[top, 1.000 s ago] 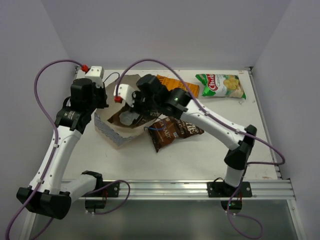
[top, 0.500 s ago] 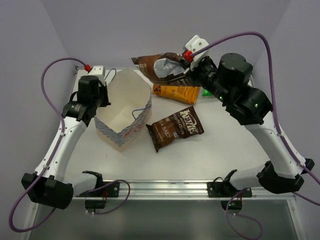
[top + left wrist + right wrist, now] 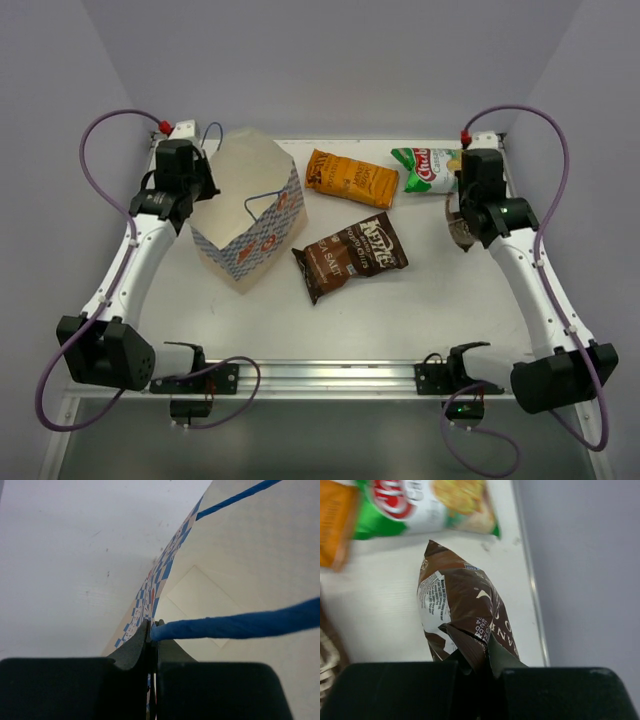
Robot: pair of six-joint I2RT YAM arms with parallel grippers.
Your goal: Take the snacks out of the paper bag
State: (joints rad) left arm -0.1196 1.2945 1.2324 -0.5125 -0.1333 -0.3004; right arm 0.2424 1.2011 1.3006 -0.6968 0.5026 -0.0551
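On white bench (image 3: 400, 310), paper bag (image 3: 262, 235) stood left, rim clamped by left fingers (image 3: 132, 650). Brown snack packet (image 3: 465, 610) pinched in right fingers (image 3: 395, 690) near right edge. Orange packet (image 3: 350, 178), chip bag (image 3: 428, 170), second brown packet (image 3: 350, 255) laid between.

The top view looks down from above and behind the arm bases over the whole desk (image 3: 400, 310). The left wrist view sits tight against the paper bag (image 3: 250, 555), upper left there. The right wrist view looks closely down on the brown packet (image 3: 465, 605) and green-and-white chip bag (image 3: 430, 510), upper right there.
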